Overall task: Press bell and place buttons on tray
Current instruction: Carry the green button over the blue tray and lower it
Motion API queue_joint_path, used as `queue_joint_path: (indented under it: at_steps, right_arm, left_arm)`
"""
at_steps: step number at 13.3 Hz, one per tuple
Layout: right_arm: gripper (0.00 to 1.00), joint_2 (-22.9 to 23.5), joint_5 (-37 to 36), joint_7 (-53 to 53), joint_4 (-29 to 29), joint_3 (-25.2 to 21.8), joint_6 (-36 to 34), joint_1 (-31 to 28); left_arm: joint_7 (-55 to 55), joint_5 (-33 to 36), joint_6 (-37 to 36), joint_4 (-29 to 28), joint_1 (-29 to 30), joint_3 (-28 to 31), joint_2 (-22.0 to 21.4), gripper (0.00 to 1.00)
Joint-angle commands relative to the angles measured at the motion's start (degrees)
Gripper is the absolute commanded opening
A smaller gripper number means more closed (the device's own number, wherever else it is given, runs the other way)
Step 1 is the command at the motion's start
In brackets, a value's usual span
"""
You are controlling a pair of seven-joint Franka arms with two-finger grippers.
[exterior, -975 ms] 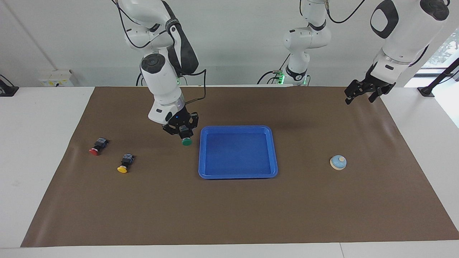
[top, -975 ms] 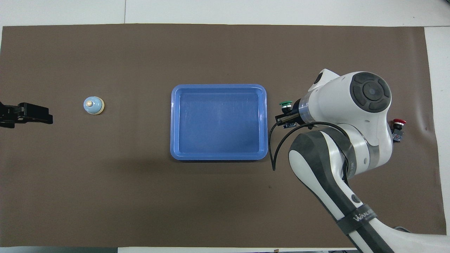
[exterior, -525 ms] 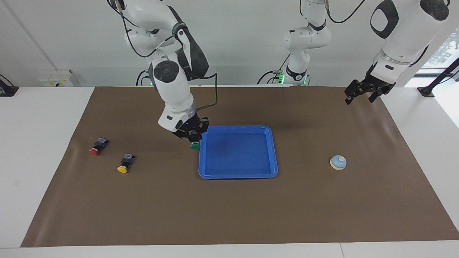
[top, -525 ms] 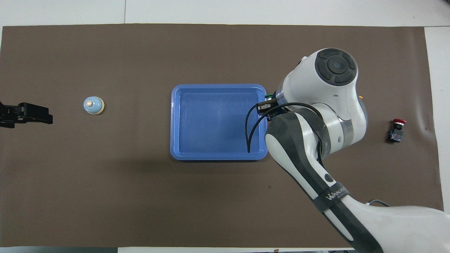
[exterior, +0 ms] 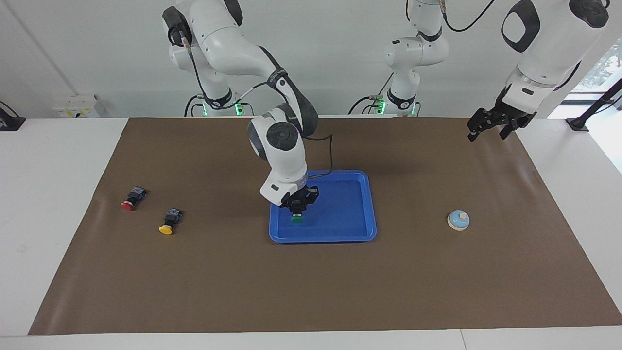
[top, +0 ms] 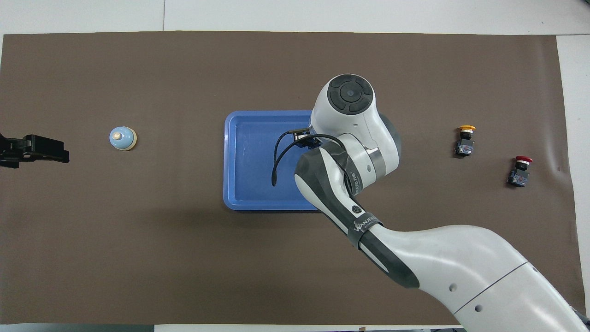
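Over the tray [exterior: 370, 204], at its end toward the right arm, we find the right gripper [exterior: 297, 210] clenched on the green button [exterior: 296, 218], whose cap points away from the robots and hangs low above the blue floor; whether it touches the floor we cannot tell. From overhead the right arm's wrist covers both the gripper and the button, and only the tray's [top: 239, 161] uncovered part shows. The tray itself lies in the middle of the brown mat [exterior: 311, 282].

Toward the right arm's end of the table we see the yellow button [exterior: 169, 222] and the red button [exterior: 132, 199] lying on the mat, apart from each other and well apart from the tray; the red one lies nearer to the robots and closer to the mat's edge. Overhead they show as the yellow button [top: 465, 140] and the red button [top: 520, 169].

Toward the left arm's end the bell [exterior: 458, 220] stands alone on the mat, also seen overhead [top: 122, 138]. The left gripper [exterior: 490, 127] waits in the air over the mat's end, its fingers spread and holding nothing.
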Motion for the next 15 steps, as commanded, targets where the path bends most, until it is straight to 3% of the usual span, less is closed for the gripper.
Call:
queue_joint_path:
  at_steps: [1, 5, 10, 11, 12, 15]
  right_arm:
    - [0.00, -0.86, -0.37, 0.92, -2.93, 0.23, 1.95, -0.69]
    - [0.00, -3.05, -0.46, 0.92, -10.84, 0.23, 8.44, 0.28]
    - [0.00, -3.58, -0.46, 1.18, -11.82, 0.23, 8.29, 0.19]
    - [0.64, -3.58, -0.46, 1.97, -11.82, 0.23, 8.20, 0.19]
    - [1.00, -3.58, -0.46, 3.11, -11.48, 0.23, 8.02, 0.19]
    - [1.00, -3.50, -0.19, 6.10, -7.63, 0.23, 2.60, 0.28]
  left_arm:
    - [0.03, -0.61, -0.84, 0.73, -0.10, 0.31, -0.05, 1.00]
    - [0.03, -0.61, -0.84, 0.73, -0.10, 0.31, -0.05, 1.00]
    - [0.03, -0.61, -0.84, 0.73, -0.10, 0.31, -0.05, 1.00]
    - [0.03, -0.61, -0.84, 0.73, -0.10, 0.31, -0.05, 1.00]
    - [0.03, -0.61, -0.84, 0.73, -0.10, 0.31, -0.05, 1.00]
    - [0.03, -0.61, -0.84, 0.73, -0.10, 0.31, -0.05, 1.00]
